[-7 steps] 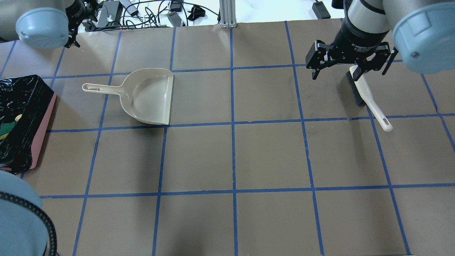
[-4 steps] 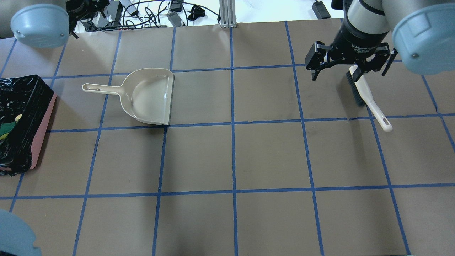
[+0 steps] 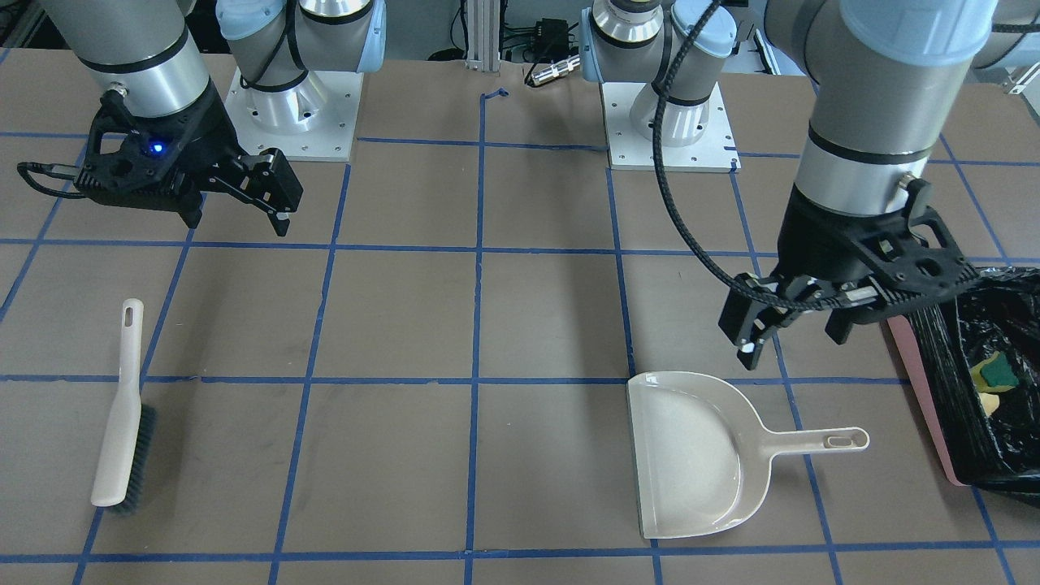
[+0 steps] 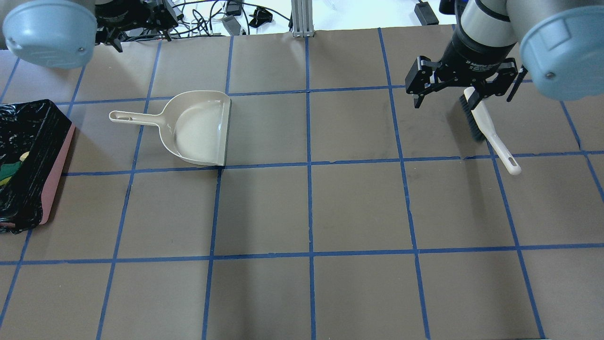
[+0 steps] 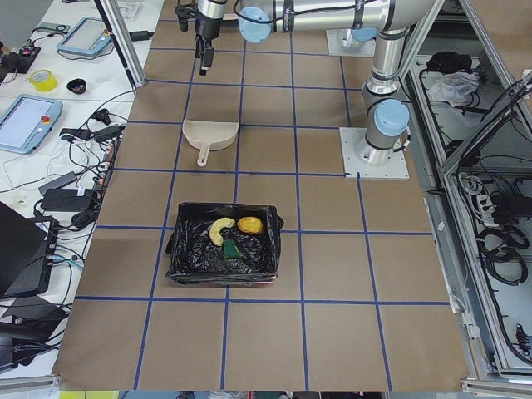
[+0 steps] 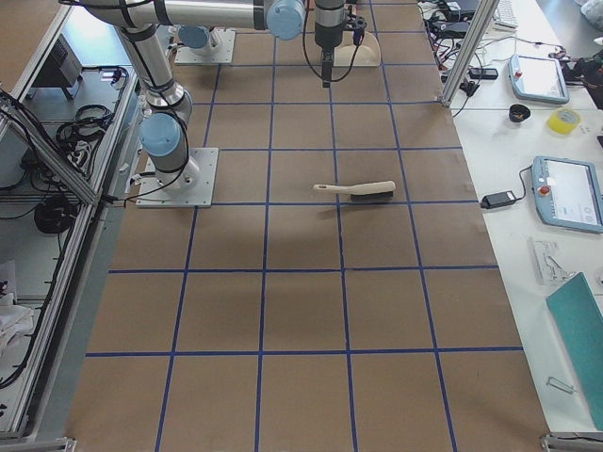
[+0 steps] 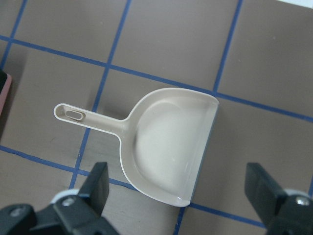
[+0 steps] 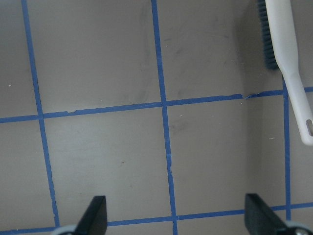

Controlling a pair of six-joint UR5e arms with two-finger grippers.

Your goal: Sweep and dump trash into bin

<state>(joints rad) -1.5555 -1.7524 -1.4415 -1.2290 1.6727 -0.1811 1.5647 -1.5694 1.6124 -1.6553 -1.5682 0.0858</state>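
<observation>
— Where's the trash?
— All in the bin [image 5: 189, 253], at the table's end on the robot's left. There's a curved tan toy croissant [image 5: 219, 226], a glossy amber toy pastry [image 5: 250, 224] beside it, and a yellow-green sponge wedge [image 5: 231, 247] close by.
— Tricky stuff?
— I'd guess not. All light; the sponge is soft, the toys smooth and apt to roll. Better pushed with the brush [image 3: 122, 414] into the dustpan [image 3: 691, 455], taken by its handle, than pinched.
— The grippers?
— The left gripper [image 3: 792, 329] is spread wide and empty, up over the dustpan. The right gripper [image 3: 236, 207] is spread too, holding nothing, near the brush.
</observation>
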